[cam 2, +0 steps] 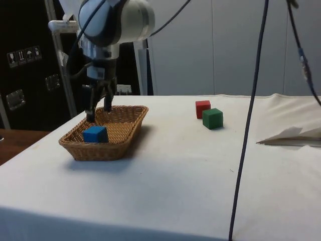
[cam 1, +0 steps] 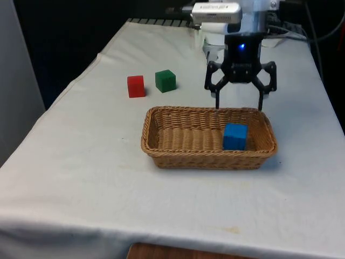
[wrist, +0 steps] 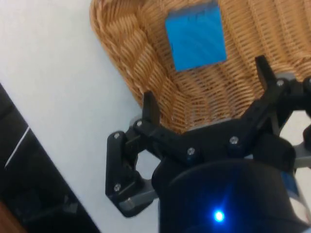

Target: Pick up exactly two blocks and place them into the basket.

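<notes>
We note black two-finger gripper (cam 1: 239, 102) w/ fingers (wrist: 149, 108) spread, empty, above rectangular woven wicker basket (cam 1: 161, 143). Blue cube block (cam 1: 235, 136) inside basket; red cube block (cam 1: 136, 86), green cube block (cam 1: 165, 81) on white-clothed tabletop (cam 1: 81, 172).

A desk (cam 1: 161, 216) under a white cloth is carrying three things directly. A wicker basket (cam 1: 178, 156) is sitting toward the front view's right, its long side facing that camera. A red block (cam 1: 136, 86) and a green block (cam 1: 165, 81) are resting on the cloth beyond the basket, toward the front view's left, just beside each other and apart from the basket. In the side view the red block (cam 2: 202, 108) is lying just behind the green block (cam 2: 212, 118), and the basket (cam 2: 100, 148) is standing well apart from both.
</notes>
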{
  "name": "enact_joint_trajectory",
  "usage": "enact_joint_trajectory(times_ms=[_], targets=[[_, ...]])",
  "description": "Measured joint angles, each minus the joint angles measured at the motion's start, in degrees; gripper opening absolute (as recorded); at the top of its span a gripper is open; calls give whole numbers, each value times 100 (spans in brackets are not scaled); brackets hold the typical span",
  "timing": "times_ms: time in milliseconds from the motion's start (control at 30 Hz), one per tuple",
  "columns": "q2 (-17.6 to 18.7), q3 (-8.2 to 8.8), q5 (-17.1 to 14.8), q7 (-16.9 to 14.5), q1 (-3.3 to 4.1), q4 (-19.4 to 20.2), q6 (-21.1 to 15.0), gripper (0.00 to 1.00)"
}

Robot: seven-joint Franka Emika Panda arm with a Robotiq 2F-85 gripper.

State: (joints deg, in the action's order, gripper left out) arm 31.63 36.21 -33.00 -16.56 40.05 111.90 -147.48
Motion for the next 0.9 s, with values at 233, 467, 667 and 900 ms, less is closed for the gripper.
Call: enact_joint_trajectory(times_ms=[233,467,667,900], targets=[[-510,40,235,57,103,430,-46,100],[-814,40,321,29,149,814,-229,100],[-1089,52,321,-138,149,1180,-361,100],[-1392,92,321,-372,149,1610,-527,100]])
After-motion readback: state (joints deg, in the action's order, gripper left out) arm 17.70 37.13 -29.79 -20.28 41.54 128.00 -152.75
